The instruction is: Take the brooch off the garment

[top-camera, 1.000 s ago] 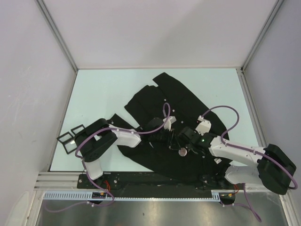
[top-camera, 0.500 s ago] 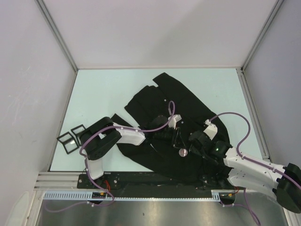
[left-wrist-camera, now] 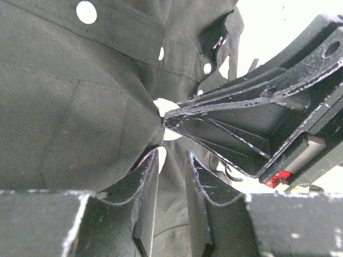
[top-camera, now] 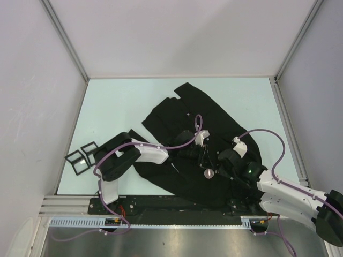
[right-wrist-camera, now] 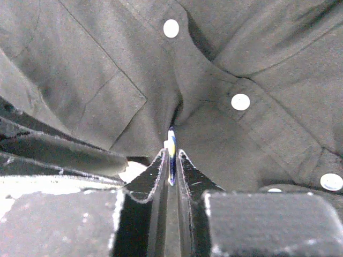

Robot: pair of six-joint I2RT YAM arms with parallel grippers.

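The garment (top-camera: pixel 187 128) is a black button-up shirt with white buttons, spread over the middle of the table. The brooch (top-camera: pixel 208 173) is a small round disc near the shirt's front. In the right wrist view it stands edge-on (right-wrist-camera: pixel 171 147), blue and yellow, clamped between the fingers of my right gripper (right-wrist-camera: pixel 171 155). The cloth is drawn up into a peak behind it. My left gripper (left-wrist-camera: pixel 172 158) sits right next to it, with its fingers slightly apart and nothing between them. In the top view, the left gripper (top-camera: pixel 205 155) and right gripper (top-camera: pixel 215 170) meet over the shirt.
Two small black square frames (top-camera: pixel 80 155) lie at the table's left edge beside the left arm. The pale green tabletop (top-camera: pixel 118 101) is walled on three sides. Purple cables loop above both arms.
My left gripper has shifted a little to the right over the shirt. My right arm's elbow has swung down and toward the near edge, while its gripper stays at the brooch.
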